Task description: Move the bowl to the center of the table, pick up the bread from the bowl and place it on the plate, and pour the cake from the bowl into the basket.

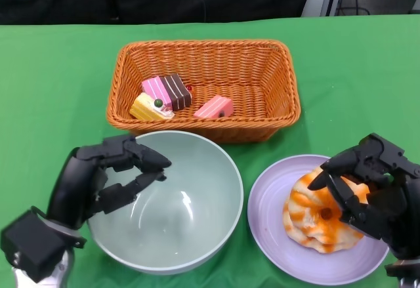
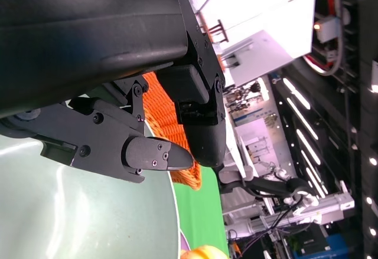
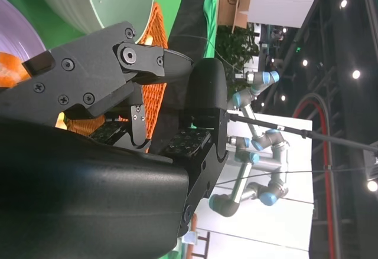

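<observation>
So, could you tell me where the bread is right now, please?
In the head view, the bread lies on the purple plate at lower right, beside the bowl, under the right hand.

The basket (image 1: 203, 88) stands toward the far edge of the table (image 1: 59, 78), middle of its width, its raised wicker walls closing in four cake pieces (image 1: 164, 96). Just in front, the bowl (image 1: 197, 196) nearly touches the basket's near wall, leaving no passage between them. The plate (image 1: 269, 209) sits just beside the bowl toward the near right corner, with only a thin green strip between the rims; the bread (image 1: 315, 222) fills much of it. Bare green cloth lies open along the left edge, the right edge and behind the basket.
</observation>
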Controlling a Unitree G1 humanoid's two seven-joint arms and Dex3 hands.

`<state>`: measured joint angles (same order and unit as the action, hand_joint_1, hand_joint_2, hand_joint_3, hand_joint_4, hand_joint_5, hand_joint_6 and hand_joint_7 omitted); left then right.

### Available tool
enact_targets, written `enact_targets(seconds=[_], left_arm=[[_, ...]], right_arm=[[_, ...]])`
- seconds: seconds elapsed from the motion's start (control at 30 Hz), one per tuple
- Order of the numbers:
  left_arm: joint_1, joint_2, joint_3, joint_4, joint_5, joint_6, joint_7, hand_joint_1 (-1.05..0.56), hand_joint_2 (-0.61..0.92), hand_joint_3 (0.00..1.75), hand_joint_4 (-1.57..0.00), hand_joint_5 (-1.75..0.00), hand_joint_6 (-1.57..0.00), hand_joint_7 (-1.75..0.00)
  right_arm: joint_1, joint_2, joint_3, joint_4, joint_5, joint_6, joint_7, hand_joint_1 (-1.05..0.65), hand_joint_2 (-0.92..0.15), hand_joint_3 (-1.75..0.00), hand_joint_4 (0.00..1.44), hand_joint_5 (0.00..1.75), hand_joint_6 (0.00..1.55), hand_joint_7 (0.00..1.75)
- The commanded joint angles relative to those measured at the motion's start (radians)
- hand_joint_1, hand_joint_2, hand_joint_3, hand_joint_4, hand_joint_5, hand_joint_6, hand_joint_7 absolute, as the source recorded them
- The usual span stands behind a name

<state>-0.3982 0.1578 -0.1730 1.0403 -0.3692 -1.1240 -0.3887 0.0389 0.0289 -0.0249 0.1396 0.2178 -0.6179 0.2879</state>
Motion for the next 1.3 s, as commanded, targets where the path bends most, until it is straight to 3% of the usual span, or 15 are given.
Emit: enact_targets(seconds=[0.03, 0.27, 0.43, 0.57, 0.67, 0.8, 1.07, 1.3], left_arm=[[0.005, -0.011, 0.083, 0.017, -0.012, 0.043, -0.073, -0.21, 0.92, 0.26, -0.79, -1.20, -0.87, -0.82], [0.006, -0.046, 0.214, 0.015, 0.000, 0.102, -0.168, -0.21, 0.92, 0.27, -0.79, -1.23, -0.89, -0.85], [0.015, -0.067, 0.282, 0.008, 0.012, 0.116, -0.167, -0.20, 0.92, 0.29, -0.80, -1.29, -0.89, -0.92], [0.021, -0.075, 0.307, 0.007, 0.048, 0.114, -0.144, -0.22, 0.92, 0.29, -0.81, -1.31, -0.89, -0.96], [0.024, -0.088, 0.331, 0.001, 0.039, 0.127, -0.162, -0.19, 0.92, 0.28, -0.82, -1.29, -0.90, -0.95], [0.025, -0.093, 0.347, -0.002, 0.057, 0.128, -0.153, -0.20, 0.92, 0.28, -0.83, -1.28, -0.91, -0.94], [0.030, -0.098, 0.367, -0.014, 0.050, 0.147, -0.167, -0.20, 0.92, 0.25, -0.85, -1.22, -0.94, -0.89], [0.038, -0.107, 0.387, -0.054, 0.023, 0.155, -0.201, -0.21, 0.92, 0.24, -0.86, -1.19, -0.96, -0.86]], right_arm=[[-0.012, -0.026, -0.015, -0.021, 0.008, 0.020, 0.001, -0.09, -0.74, -0.56, 0.76, 1.27, 0.69, 1.10], [-0.019, -0.027, -0.024, -0.012, 0.016, 0.017, 0.009, -0.07, -0.74, -0.56, 0.76, 1.28, 0.70, 1.10], [-0.038, -0.037, -0.048, 0.018, 0.003, -0.004, -0.003, -0.07, -0.73, -0.62, 0.78, 1.27, 0.71, 1.09], [-0.047, -0.037, -0.058, 0.031, 0.003, -0.009, -0.004, -0.05, -0.70, -0.69, 0.80, 1.26, 0.72, 1.08], [-0.048, -0.036, -0.060, 0.023, 0.025, 0.009, 0.006, -0.12, -0.84, -0.41, 0.75, 1.30, 0.70, 1.10], [-0.049, -0.035, -0.062, 0.021, 0.018, 0.008, 0.001, -0.12, -0.89, -0.30, 0.75, 1.30, 0.70, 1.10], [-0.061, -0.040, -0.069, 0.047, -0.011, -0.014, -0.012, -0.07, -0.91, -0.31, 0.78, 1.27, 0.71, 1.10], [-0.067, -0.038, -0.069, 0.080, -0.036, -0.032, -0.027, -0.08, -0.84, -0.43, 0.78, 1.26, 0.70, 1.11]])
